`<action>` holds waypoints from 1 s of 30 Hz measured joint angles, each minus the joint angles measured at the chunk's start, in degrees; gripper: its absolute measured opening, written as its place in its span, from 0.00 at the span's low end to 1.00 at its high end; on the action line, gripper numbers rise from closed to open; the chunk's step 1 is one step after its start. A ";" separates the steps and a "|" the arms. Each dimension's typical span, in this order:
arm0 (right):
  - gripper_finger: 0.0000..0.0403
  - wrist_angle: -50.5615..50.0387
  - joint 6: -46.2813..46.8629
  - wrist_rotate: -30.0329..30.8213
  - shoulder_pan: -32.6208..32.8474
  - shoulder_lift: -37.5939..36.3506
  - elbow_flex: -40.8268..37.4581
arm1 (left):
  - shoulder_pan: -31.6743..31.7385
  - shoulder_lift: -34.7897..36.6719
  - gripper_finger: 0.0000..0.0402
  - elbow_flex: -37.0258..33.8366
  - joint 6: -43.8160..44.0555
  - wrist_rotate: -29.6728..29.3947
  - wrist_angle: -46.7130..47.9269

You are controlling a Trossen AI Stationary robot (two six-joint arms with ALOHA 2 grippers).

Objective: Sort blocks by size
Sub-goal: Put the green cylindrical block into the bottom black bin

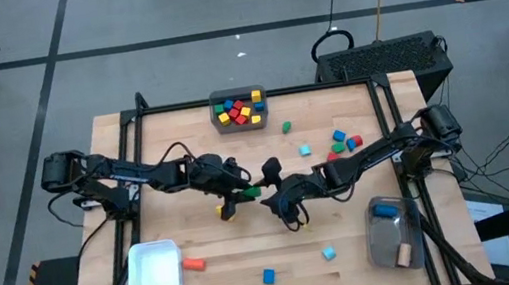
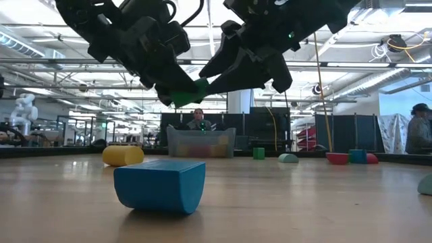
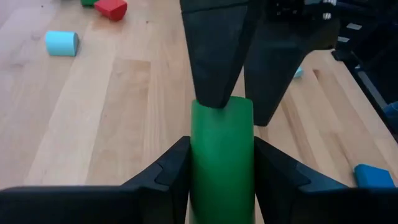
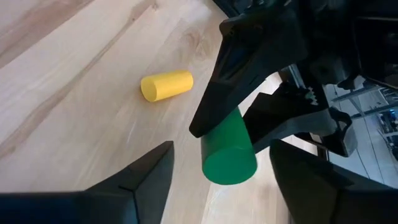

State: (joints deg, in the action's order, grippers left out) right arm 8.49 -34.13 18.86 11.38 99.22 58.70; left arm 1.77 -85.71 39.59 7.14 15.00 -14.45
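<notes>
Grey bin [image 1: 239,110] at the surface's [image 1: 197,161] far edge holds a heap of small red, yellow and blue blocks [image 1: 240,111], too crowded to count. A white bin [image 1: 153,277] at the near left corner shows nothing inside. A clear bin [image 1: 392,233] at the near right corner holds two pieces: a blue one at its far end and a tan one at its near end.

Mid-surface, both arms meet above the wood. The left gripper [image 3: 222,163] pinches a green cylinder [image 3: 222,155] off the surface; the right gripper [image 4: 217,168] faces it with fingers spread to either side, not touching. A yellow cylinder [image 4: 166,84] lies just beneath.

Open wood lies along the near edge and the left half. Loose pieces: one orange [image 1: 193,265] beside the white bin, one blue [image 1: 269,277] and one cyan [image 1: 329,252] near the near edge, a green [image 1: 286,128], a cyan [image 1: 304,150], and a small cluster [image 1: 343,141] right of centre.
</notes>
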 joint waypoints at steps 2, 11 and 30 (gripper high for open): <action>0.65 -0.07 0.22 -0.41 0.00 0.00 0.00 | -0.03 0.00 0.34 0.00 0.00 0.22 -0.60; 0.53 0.40 0.33 -1.21 0.00 0.00 0.00 | -0.03 0.00 0.34 0.00 0.02 4.21 -3.74; 0.36 2.39 -1.23 -3.71 -0.09 0.02 -0.02 | -0.10 -0.35 0.34 0.00 0.10 4.90 -4.63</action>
State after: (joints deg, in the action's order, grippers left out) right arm 10.88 -35.36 15.15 11.29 99.24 58.67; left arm 1.67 -86.06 39.59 7.23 19.90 -19.08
